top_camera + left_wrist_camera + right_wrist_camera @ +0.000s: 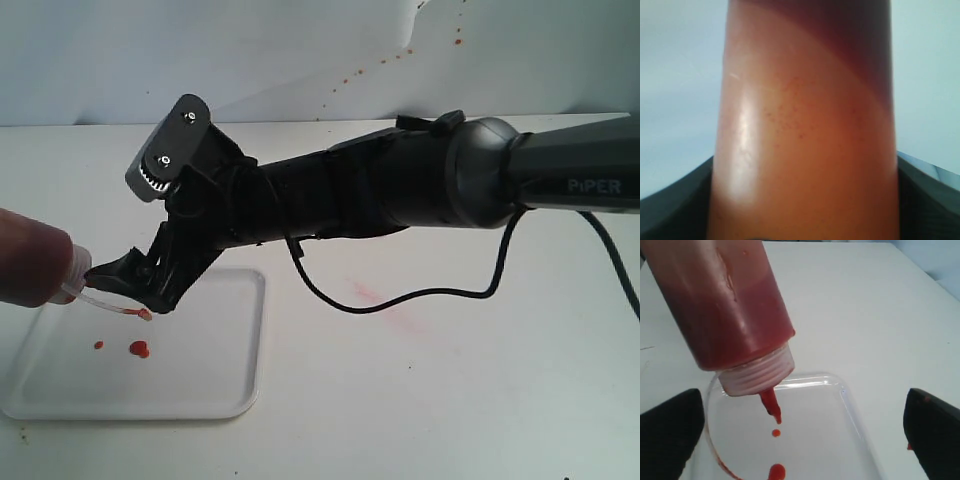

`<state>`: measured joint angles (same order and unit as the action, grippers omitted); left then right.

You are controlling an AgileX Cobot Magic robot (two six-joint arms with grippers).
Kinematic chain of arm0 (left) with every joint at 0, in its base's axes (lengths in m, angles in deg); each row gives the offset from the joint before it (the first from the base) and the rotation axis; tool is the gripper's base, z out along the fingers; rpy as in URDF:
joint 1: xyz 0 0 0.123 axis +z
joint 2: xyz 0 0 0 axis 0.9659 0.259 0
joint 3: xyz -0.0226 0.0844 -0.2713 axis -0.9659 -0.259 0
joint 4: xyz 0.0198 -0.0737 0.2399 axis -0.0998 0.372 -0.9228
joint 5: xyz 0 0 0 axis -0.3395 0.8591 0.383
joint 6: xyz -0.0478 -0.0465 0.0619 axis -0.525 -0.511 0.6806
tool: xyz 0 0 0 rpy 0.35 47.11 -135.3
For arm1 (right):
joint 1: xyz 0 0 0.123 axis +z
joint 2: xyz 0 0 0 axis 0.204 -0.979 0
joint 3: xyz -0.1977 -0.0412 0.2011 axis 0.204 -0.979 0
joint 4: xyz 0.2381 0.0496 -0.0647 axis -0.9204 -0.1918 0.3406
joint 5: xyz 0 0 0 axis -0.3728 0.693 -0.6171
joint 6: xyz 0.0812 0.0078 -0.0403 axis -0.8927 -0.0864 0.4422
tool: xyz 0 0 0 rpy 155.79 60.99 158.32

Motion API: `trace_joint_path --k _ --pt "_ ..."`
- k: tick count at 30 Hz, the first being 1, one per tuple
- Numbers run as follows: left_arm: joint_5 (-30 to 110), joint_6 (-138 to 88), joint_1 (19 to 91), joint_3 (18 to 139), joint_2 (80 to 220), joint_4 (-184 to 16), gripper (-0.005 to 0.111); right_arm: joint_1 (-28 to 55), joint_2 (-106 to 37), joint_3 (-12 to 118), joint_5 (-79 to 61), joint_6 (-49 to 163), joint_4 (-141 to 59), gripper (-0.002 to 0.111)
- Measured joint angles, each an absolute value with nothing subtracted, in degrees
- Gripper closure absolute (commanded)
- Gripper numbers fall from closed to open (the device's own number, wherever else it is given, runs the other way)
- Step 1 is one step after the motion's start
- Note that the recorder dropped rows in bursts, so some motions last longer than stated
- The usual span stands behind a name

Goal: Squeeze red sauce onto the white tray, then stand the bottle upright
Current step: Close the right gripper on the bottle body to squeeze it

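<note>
The bottle (30,265) hangs tilted at the left edge of the exterior view, its red nozzle (771,405) pointing down over the white tray (205,395). Its orange body (805,140) fills the left wrist view, and my left gripper (805,210) is shut on it, with a dark finger (670,212) on each side. On the tray lie a round blob of red sauce (139,349) and a small drop (98,345), the blob (776,472) and the drop (776,433) also showing in the right wrist view. My right gripper (135,288) reaches across to the nozzle end and stands open (805,440), nothing between its fingers (670,435). The tethered cap (145,314) dangles beside it.
A faint pinkish smear (375,297) marks the table right of the tray. A black cable (400,297) droops under the right arm. Small red spatters (400,55) dot the back wall. The tray lies near the table's front left.
</note>
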<state>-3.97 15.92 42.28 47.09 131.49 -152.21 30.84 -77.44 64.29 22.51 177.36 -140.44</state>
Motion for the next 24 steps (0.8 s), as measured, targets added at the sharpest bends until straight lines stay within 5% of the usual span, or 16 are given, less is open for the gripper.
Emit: trace_joint_path --k 16,24 --pt "-4.0 15.9 42.3 47.1 131.5 -152.2 0.107 27.3 -90.2 75.9 47.5 169.7 -140.8 0.007" --pt "-3.7 15.9 42.3 47.1 131.5 -152.2 0.107 28.2 -92.8 78.8 46.2 175.1 -140.8 0.007"
